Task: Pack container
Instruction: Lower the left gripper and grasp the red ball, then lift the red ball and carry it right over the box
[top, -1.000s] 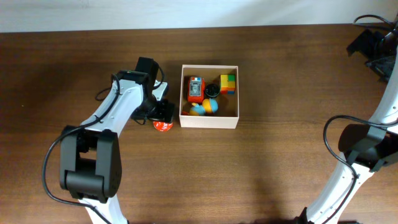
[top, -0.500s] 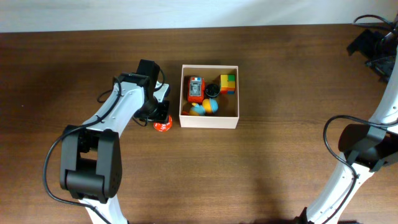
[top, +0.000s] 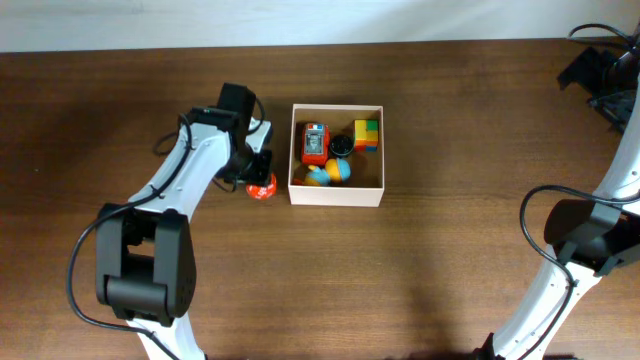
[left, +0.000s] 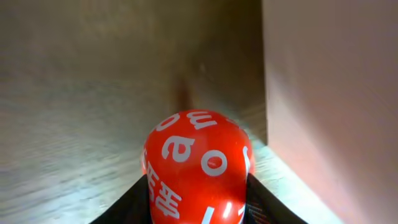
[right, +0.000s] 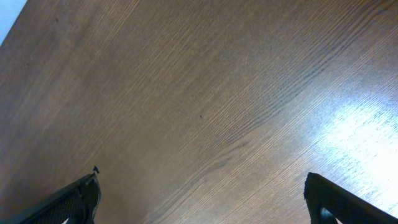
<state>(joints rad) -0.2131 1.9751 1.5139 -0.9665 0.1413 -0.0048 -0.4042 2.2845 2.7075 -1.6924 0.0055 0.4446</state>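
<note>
My left pincer (left: 198, 208) is clamped on a red ball (left: 196, 158) with white letters, 1 finger pressed against each side of it. The container (top: 336, 194) sits just to the right of this pincer, its white wall close beside the ball, with several small toys (top: 316, 143) lying inside. My right pincer (right: 205, 198) hangs well apart from it over the wooden table (right: 199, 93), its 2 fingers spread wide.
</note>
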